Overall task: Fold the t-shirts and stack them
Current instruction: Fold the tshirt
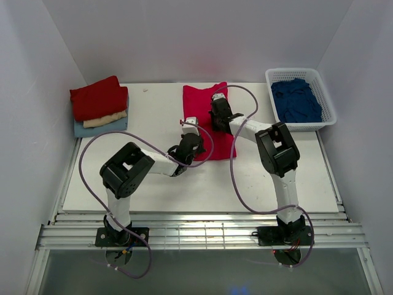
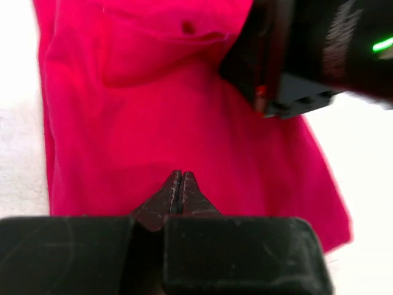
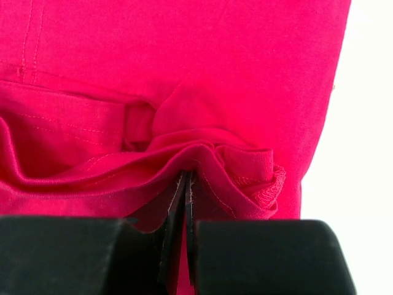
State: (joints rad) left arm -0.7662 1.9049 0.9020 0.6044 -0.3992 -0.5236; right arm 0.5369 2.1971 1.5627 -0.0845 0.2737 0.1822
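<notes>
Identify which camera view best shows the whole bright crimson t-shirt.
Top external: the bright crimson cloth t-shirt appears almost entire, a folded strip. Left wrist shows only a flat stretch; right wrist, bunched folds and a flat stretch.

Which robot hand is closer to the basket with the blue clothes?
Right. The right gripper is on the red shirt, just left of the basket; the left gripper is nearer the robot and further left.

The crimson t-shirt [image 1: 199, 104] is soft, matt cloth, the basket [image 1: 293, 71] white lattice plastic, the tabletop [image 1: 153, 104] smooth matt.
</notes>
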